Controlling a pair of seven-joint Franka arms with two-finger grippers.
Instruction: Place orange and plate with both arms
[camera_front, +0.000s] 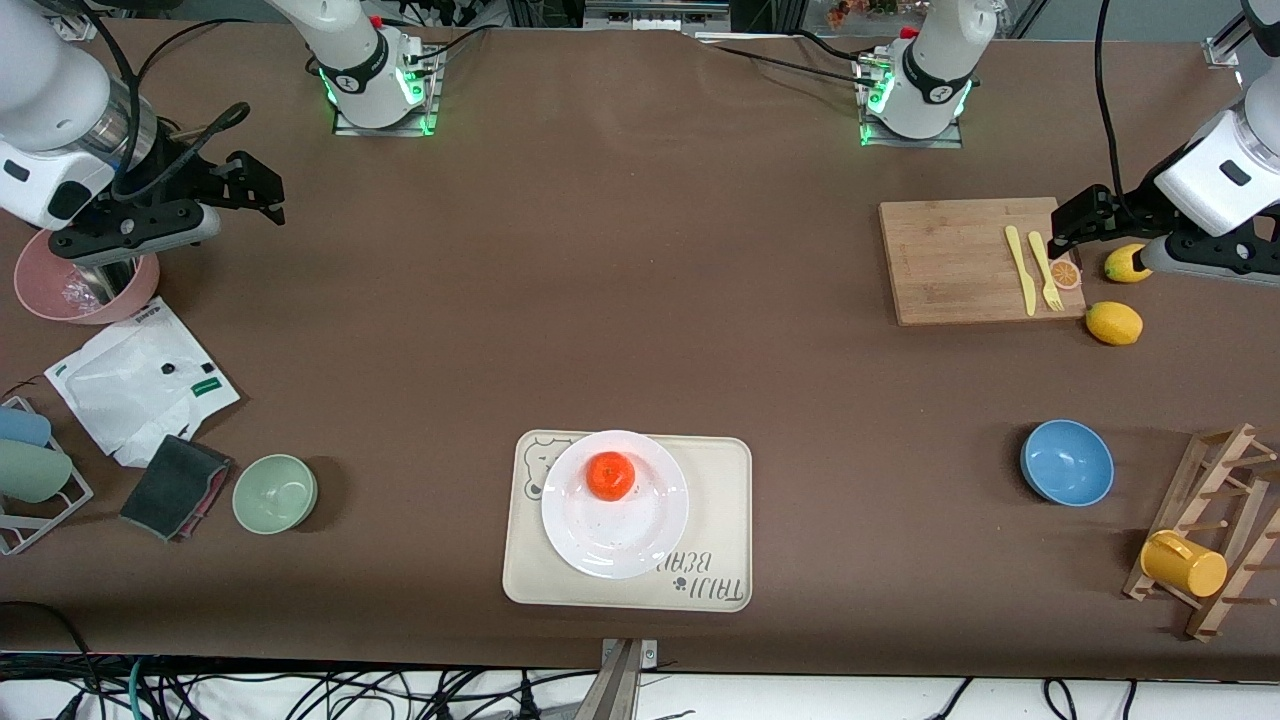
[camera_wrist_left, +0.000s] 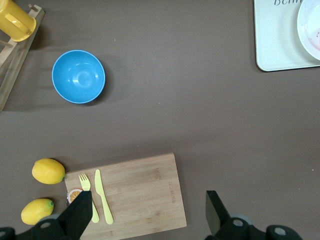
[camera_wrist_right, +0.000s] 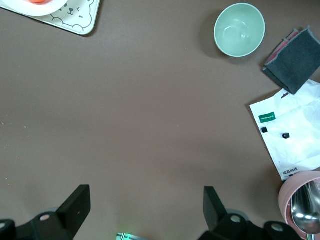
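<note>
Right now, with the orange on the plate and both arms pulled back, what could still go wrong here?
The orange sits loose and off-centre on the glossy plate; a jolt could roll it off.

The plate overhangs the bear-print tray at one edge, so it may rock or slide if bumped.

The open left gripper hangs high over the cutting board, well clear of the yellow fork and knife. The open right gripper is beside the pink bowl.

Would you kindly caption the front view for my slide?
Orange on white plate atop bear-print tray; both end effectors open, left over cutting board, right over table.
</note>
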